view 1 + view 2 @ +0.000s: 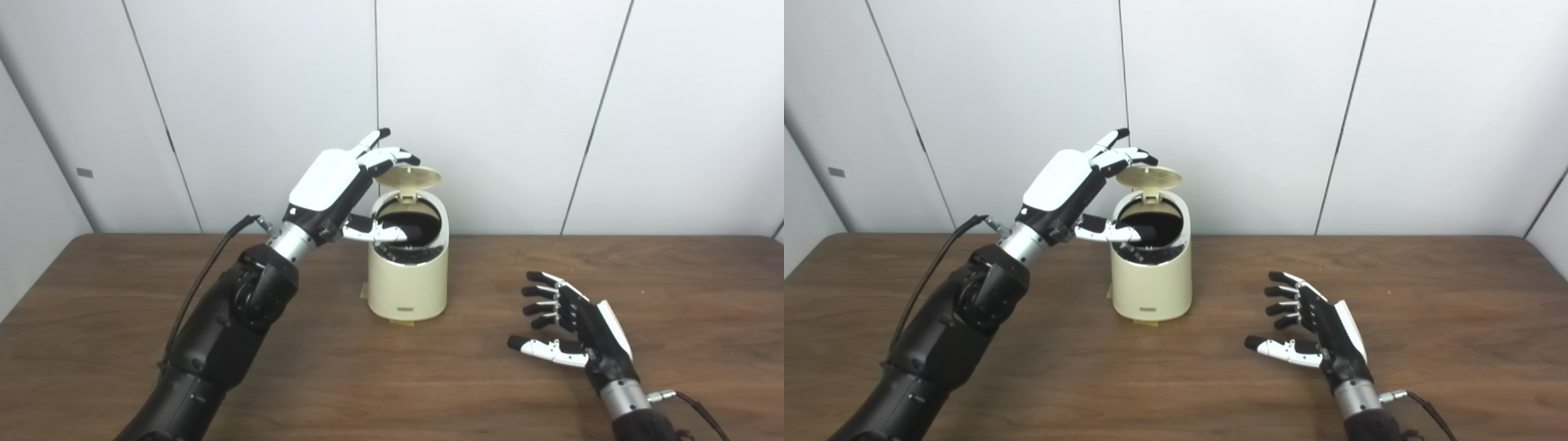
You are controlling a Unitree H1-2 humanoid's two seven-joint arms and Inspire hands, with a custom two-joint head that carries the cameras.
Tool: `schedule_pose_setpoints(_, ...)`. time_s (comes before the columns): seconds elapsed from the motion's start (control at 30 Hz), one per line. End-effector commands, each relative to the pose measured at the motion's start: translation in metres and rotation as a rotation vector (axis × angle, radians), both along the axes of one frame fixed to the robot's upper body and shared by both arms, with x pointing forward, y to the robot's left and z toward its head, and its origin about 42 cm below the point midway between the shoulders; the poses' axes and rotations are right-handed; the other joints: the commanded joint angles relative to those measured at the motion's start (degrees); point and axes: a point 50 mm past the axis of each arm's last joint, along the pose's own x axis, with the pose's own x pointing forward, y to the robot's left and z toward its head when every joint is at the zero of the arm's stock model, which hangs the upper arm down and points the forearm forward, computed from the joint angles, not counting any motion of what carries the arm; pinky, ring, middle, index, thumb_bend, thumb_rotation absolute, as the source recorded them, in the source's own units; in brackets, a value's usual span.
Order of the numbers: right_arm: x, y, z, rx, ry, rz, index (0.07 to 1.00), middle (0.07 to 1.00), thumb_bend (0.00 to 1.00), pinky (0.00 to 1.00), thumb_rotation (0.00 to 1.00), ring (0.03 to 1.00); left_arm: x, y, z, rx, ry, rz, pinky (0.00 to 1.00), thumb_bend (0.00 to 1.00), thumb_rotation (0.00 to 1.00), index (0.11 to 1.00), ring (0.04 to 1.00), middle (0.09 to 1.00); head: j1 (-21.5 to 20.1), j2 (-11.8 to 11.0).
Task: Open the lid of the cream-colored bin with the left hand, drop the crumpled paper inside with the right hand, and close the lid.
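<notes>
lid (409, 177) looks light, thin and hinged, so i'd press its rim with my left hand (343, 184), fingers spread; right hand (572, 324) empty, splayed.

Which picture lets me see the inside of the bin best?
Either eye view: the bin looks about as big in both, its dark opening wide under the raised lid. The right eye view shows the same opening as the left, at about the same size.
</notes>
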Motion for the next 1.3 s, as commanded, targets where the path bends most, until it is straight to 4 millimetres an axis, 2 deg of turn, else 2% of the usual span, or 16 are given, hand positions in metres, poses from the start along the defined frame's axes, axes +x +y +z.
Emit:
schedule_pose_setpoints(0.0,0.010,0.004,0.024,0.003,-0.088,0.009,0.785,0.733,0.75,0.53,0.17,0.641,0.005,-0.001,0.033,0.010,-0.094,0.003,0.84,0.81,0.52,0.830,0.994,0.844,-0.1,0.1)
schedule_pose_setpoints(0.3,0.009,0.005,0.025,0.013,-0.083,0.005,0.783,0.735,0.76,0.53,0.17,0.642,0.005,0.001,0.027,0.021,-0.066,0.017,0.82,0.82,0.50,0.830,0.994,0.838,-0.2,0.7)
schedule_pose_setpoints(0.7,0.008,0.006,0.026,0.011,-0.086,0.000,0.778,0.734,0.76,0.54,0.16,0.642,-0.009,0.009,0.013,0.047,-0.045,0.012,0.81,0.81,0.48,0.813,0.972,0.810,-0.3,1.2)
schedule_pose_setpoints(1.27,0.006,0.006,0.025,0.010,-0.081,-0.002,0.778,0.733,0.77,0.53,0.17,0.634,-0.018,0.008,-0.009,0.048,-0.005,-0.026,0.81,0.81,0.52,0.816,0.963,0.812,-0.7,1.9)
